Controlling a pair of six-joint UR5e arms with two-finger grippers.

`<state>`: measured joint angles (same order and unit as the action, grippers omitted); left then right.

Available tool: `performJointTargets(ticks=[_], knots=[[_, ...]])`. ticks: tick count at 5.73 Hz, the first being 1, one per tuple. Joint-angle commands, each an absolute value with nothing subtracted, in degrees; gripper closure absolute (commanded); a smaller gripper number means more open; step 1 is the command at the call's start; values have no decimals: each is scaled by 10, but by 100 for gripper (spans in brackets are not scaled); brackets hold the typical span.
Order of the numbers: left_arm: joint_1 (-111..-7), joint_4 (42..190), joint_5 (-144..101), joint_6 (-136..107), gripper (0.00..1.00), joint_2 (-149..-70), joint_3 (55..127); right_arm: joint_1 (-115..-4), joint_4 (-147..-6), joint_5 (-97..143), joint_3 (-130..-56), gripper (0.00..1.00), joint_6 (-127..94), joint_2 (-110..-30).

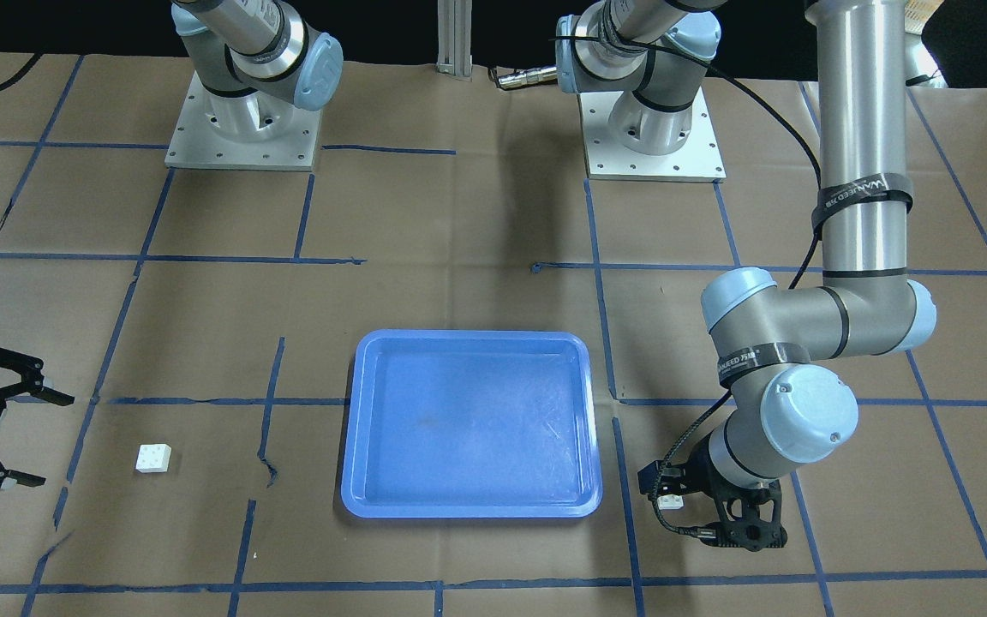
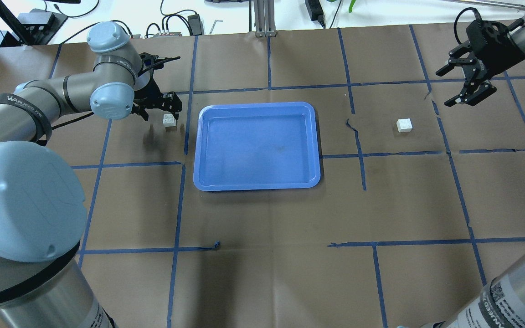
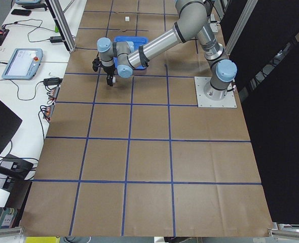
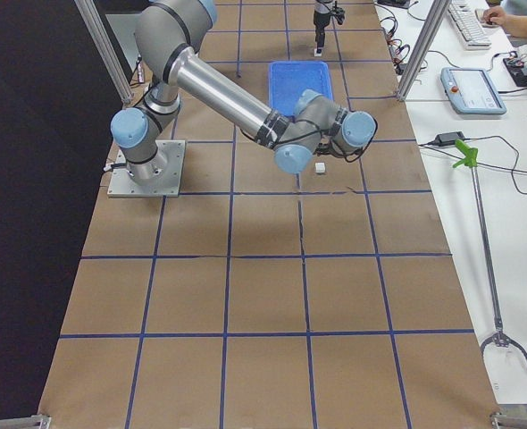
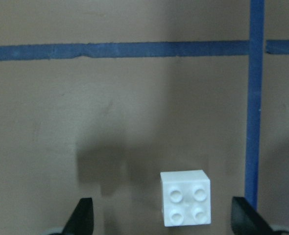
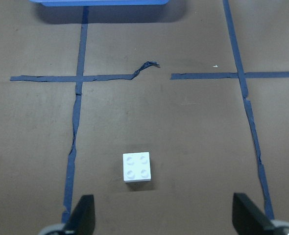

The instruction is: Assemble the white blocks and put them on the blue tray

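Left gripper (image 5: 165, 218): jaws spread wide, pointing down at the table (image 2: 262, 218). The first white block (image 5: 185, 197) lies studs up on the brown paper, inside the gap between my two fingertips. It sits off centre, nearer the fingertip on the wrist view's right (image 5: 245, 215). Neither tip touches it. A blue tape line (image 5: 254, 122) runs just beyond the block on that same side.

Right gripper (image 2: 445, 88): jaws also spread wide, holding nothing. The second white block (image 6: 137, 167) lies studs up on the paper, ahead of my fingertips and outside the gap. In the wrist view it sits slightly toward the left finger. In the overhead view it lies near the gripper, on the side toward the tray.

Blue tray (image 2: 257, 105): flat on the table between the two blocks. The first block is just beside its left rim. The second is well apart from its right rim.
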<state>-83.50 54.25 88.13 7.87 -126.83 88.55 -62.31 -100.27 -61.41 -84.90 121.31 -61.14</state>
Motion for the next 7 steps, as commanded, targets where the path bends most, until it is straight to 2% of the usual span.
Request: performJointTargets(ticks=[1,2,3,5,6,7], knots=[[-835,537,881,85,58,-1270,894,-621,-1115,-597,-949,0,1239,-600],[-835,534,880,89,85,-1268,894,-621,-1161,-596,-983,0,1239,-597],[-835,534,880,104,100,-1264,893,-621,-1165,-597,-987,0,1238,-580],[-857,541,882,218,100,-1232,903,-621,-1165,-598,-984,0,1238,-573],[-910,543,888,289,100,-1195,919,-621,-1164,-598,-984,0,1238,-572],[-952,558,893,342,100,-1178,929,-621,-1164,-579,-984,9,1240,-573]])
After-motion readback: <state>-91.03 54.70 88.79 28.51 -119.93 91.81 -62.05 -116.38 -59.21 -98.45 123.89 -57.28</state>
